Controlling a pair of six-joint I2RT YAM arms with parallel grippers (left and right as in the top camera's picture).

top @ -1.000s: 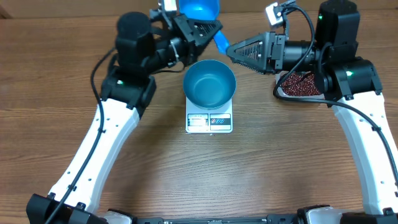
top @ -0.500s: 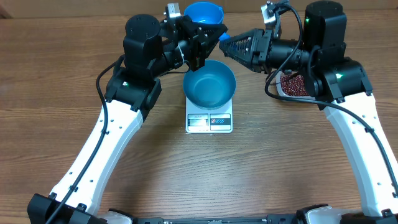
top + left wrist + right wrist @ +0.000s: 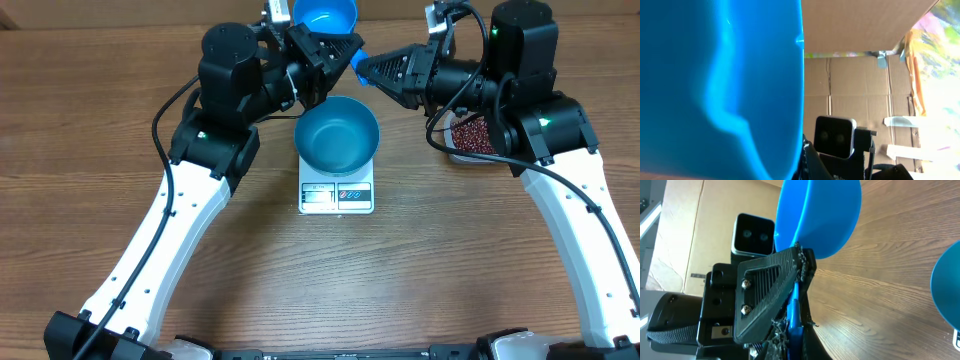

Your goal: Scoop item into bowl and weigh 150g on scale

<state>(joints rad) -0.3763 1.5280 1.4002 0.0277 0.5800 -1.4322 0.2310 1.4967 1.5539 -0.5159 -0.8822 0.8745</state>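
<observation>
The left gripper point(image 3: 342, 55) is raised behind the scale point(image 3: 337, 196), its jaws clamped on the handle of a blue scoop point(image 3: 322, 14) whose cup faces up at the far edge of the overhead view. In the right wrist view the black ribbed fingers point(image 3: 767, 295) squeeze the thin blue handle just below the cup point(image 3: 825, 215).

The right gripper point(image 3: 367, 68) meets it from the other side. Its jaws are drawn together, apparently pinching the free end of the handle, though that contact is mostly hidden.

The bright blue bowl point(image 3: 338, 135) sits empty on the scale, at the middle of the tabletop point(image 3: 420, 260). The maroon beans point(image 3: 478, 133) lie in a clear tub point(image 3: 450, 149) to the right of it, partly hidden under the right arm.
</observation>
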